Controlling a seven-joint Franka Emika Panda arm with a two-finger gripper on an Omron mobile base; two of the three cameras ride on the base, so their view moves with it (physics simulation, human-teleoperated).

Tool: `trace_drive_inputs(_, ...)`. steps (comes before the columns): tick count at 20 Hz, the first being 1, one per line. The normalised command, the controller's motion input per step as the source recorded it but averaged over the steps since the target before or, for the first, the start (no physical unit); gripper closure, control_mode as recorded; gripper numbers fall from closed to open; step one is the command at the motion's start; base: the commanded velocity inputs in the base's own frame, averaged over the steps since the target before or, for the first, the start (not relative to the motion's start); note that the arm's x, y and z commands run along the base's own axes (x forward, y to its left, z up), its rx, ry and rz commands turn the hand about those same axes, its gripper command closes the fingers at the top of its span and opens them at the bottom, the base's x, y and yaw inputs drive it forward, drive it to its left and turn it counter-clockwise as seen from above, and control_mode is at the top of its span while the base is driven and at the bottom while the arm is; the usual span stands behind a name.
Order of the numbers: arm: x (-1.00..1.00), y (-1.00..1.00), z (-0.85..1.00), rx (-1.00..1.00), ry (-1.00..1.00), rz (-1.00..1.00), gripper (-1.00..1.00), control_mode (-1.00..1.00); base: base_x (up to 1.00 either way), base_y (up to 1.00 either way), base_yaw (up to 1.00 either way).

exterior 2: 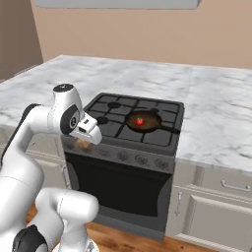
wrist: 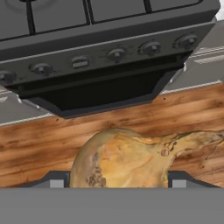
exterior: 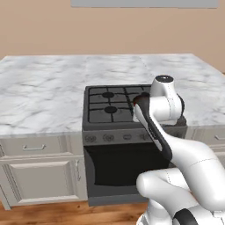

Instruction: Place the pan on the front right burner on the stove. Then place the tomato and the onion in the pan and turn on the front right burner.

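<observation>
Tan onion [wrist: 127, 159] sits gripped in the hand [exterior 2: 83, 142], out over the stove's [exterior 2: 123, 152] front edge. Its pan [exterior 2: 143, 121], with the tomato [exterior 2: 140, 121], lies ahead and right.

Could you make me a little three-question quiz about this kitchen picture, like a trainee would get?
1. True or false: the tomato already lies in the pan on the stove.
2. What sits between the fingers of the gripper? A) the onion B) a knob C) nothing
3. Fill in: in the hand view, the boards seen past the onion are the wooden ____.

Key: 1 true. 2 A: the tan bulb fills the space between the fingers, in front of the stove's knob row. 3 floor.
</observation>
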Motion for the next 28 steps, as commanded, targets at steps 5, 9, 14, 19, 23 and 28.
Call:
trace_drive_inputs(5,0.0,0.0,0.0,0.0,0.0,0.0,1.0,1.0,0.09,0.48,-0.05)
trace_drive_inputs(9,0.0,0.0,0.0,0.0,0.0,0.0,1.0,1.0,0.21,0.32,-0.06)
trace_drive_inputs(14,0.0,0.0,0.0,0.0,0.0,0.0,1.0,1.0,0.25,0.28,-0.08)
trace_drive_inputs(19,0.0,0.0,0.0,0.0,0.0,0.0,1.0,1.0,0.32,0.33,-0.12)
trace_drive_inputs(23,0.0,0.0,0.0,0.0,0.0,0.0,1.0,1.0,0.36,0.38,-0.15)
trace_drive_inputs(28,0.0,0.0,0.0,0.0,0.0,0.0,1.0,1.0,0.33,0.25,-0.21)
